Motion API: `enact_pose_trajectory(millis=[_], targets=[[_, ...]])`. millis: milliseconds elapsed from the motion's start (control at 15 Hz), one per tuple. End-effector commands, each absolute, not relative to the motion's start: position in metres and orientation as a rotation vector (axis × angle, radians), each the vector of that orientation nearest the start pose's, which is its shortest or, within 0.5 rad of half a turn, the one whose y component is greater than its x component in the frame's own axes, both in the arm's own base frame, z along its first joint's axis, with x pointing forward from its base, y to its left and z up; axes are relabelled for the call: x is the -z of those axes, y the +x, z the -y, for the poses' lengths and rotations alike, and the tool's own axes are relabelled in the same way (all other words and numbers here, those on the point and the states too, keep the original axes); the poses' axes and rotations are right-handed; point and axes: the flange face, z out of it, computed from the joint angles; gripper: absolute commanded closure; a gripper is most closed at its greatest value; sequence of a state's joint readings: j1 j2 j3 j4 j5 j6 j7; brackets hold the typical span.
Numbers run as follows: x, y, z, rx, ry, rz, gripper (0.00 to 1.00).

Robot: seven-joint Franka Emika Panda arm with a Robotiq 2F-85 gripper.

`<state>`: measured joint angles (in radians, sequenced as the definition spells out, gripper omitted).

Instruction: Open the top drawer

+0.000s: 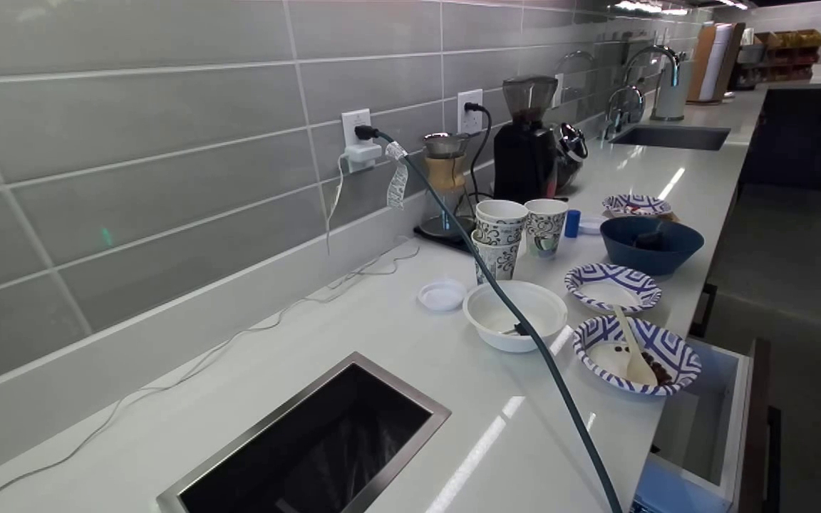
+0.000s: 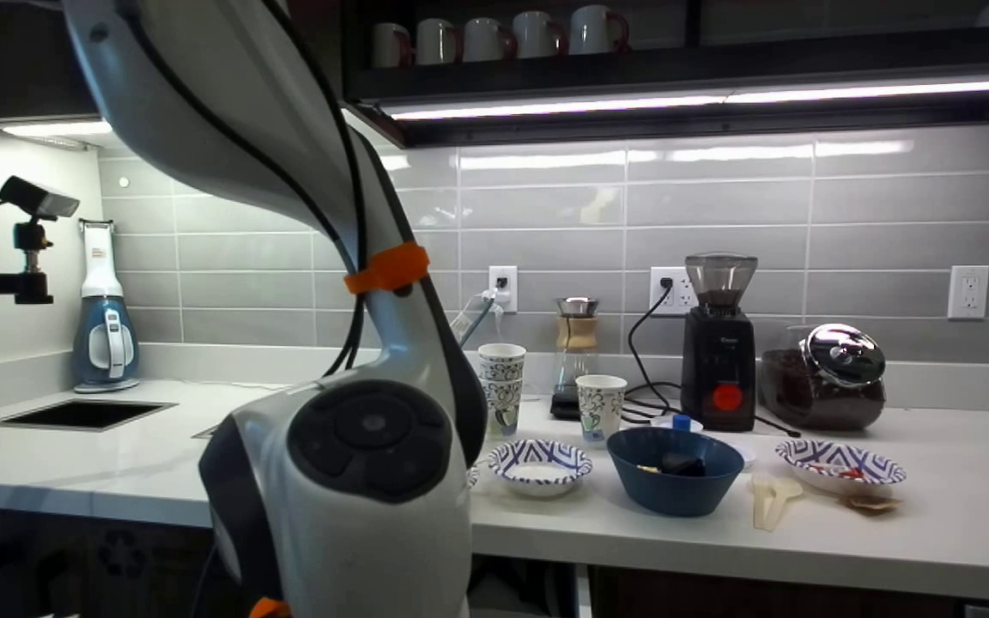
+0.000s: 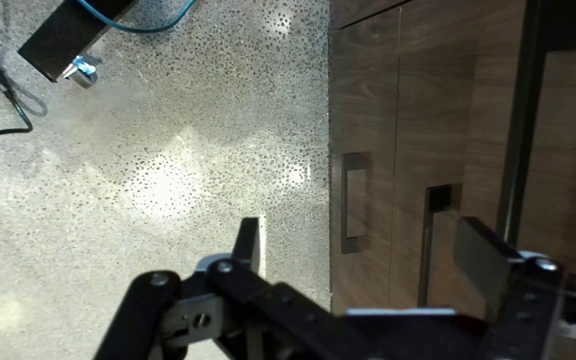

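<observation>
A tiled grey wall (image 1: pixel 154 121) and a speckled floor (image 3: pixel 218 90) flank the long white counter (image 2: pixel 967 489). In an exterior view the arm (image 2: pixel 357 438) rises across the counter's front edge and slants to the upper left. Beneath that edge the top drawer (image 1: pixel 734 420) stands pulled out. The jaws are spread well apart.

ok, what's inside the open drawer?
In an exterior view, the open drawer shows pale inner walls and a dark spot too small to identify. The countertop and patterned bowl hide the rest; contents there can't be seen.
</observation>
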<state>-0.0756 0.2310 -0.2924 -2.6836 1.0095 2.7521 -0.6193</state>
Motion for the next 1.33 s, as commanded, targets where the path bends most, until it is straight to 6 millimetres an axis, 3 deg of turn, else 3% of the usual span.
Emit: enact_pose_trajectory(millis=[0,400,600,867,1067,1133,1267], targets=[[-0.177,0.335,0.134,-0.05,-2.769,-0.728,0.0],[-0.189,0.381,0.058,-0.1,-3.055,-0.319,0.0],[-0.198,0.401,0.034,-0.087,-3.173,-0.108,0.0],[-0.227,0.428,0.031,0.007,-3.313,0.167,0.0],[-0.265,0.438,0.027,0.2,-3.317,0.434,0.0],[-0.24,0.44,0.031,0.101,-3.335,0.337,0.0],[-0.246,0.443,0.031,0.127,-3.327,0.342,0.0]])
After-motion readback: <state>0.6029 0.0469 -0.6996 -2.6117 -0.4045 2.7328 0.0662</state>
